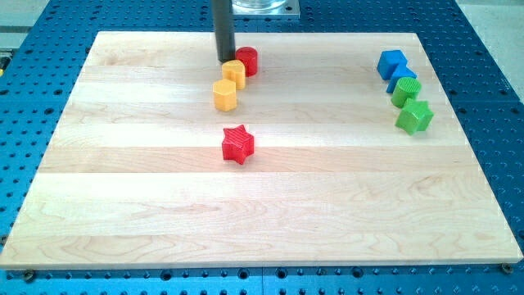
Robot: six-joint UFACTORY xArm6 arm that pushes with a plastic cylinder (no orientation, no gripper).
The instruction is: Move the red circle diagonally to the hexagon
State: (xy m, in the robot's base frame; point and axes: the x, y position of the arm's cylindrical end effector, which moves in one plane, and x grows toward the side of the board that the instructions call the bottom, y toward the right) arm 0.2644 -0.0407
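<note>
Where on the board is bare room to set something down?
Bare wood: the whole strip below the red star block, and the middle between it and the blue and green blocks. Crowded: my tip beside the red circle and yellow blocks.

Just to the view's right of my tip (224, 60), the way is blocked by the red circle (247, 61) and a yellow block (234, 73) touching it. Directly below, a yellow hexagon (225, 95) stands close, with a red star (238, 144) farther down. Open board (123, 164) is left to the tip's left and lower left.
</note>
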